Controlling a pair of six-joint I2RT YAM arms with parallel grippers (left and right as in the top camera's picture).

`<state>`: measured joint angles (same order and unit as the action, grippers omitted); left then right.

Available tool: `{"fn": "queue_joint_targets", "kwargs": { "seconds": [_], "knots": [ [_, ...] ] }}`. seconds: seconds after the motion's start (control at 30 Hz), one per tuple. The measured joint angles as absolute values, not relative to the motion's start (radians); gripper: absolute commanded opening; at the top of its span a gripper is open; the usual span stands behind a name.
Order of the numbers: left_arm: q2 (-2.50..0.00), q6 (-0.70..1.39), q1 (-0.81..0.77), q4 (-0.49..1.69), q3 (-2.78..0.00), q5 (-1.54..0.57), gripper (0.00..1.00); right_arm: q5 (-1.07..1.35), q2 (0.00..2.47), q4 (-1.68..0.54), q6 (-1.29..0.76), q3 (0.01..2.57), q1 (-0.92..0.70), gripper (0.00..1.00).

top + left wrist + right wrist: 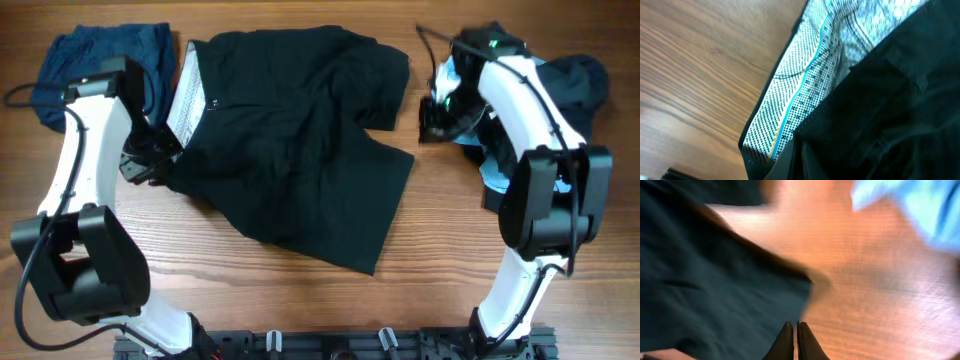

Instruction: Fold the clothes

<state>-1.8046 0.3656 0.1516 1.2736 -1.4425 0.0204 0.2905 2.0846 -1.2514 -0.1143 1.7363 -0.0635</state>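
Black shorts (300, 150): spread flat mid-table (440, 260), waistband (805, 90) lining turned out, apparently laid open for folding.
Left gripper (150, 160): at the waistband's lower corner, probably to lift that edge. Its fingers are shut.
Right gripper (795, 340): fingers pressed together, holding nothing, over bare wood just beside a leg hem.
Navy garment (100, 55) and mixed pile (575, 85): set aside, likely awaiting their turn.
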Motion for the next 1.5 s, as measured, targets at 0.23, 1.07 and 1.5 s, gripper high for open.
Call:
{"fn": "queue_joint_targets", "kwargs": {
  "seconds": [0.23,1.07,1.5],
  "knots": [
    [-1.802,0.378,0.027,1.288,-1.437,0.017,0.19,0.314,2.083,-1.272,-0.068,1.946,-0.064,0.47],
    [-1.911,0.263,0.047,0.39,-1.48,-0.06,0.84,0.4,2.231,-1.082,-0.036,1.946,-0.064,0.65],
    [-2.195,0.251,0.046,0.216,-1.48,-0.104,0.71,0.401,2.231,-1.102,-0.036,1.946,-0.067,0.67]
  ]
}}
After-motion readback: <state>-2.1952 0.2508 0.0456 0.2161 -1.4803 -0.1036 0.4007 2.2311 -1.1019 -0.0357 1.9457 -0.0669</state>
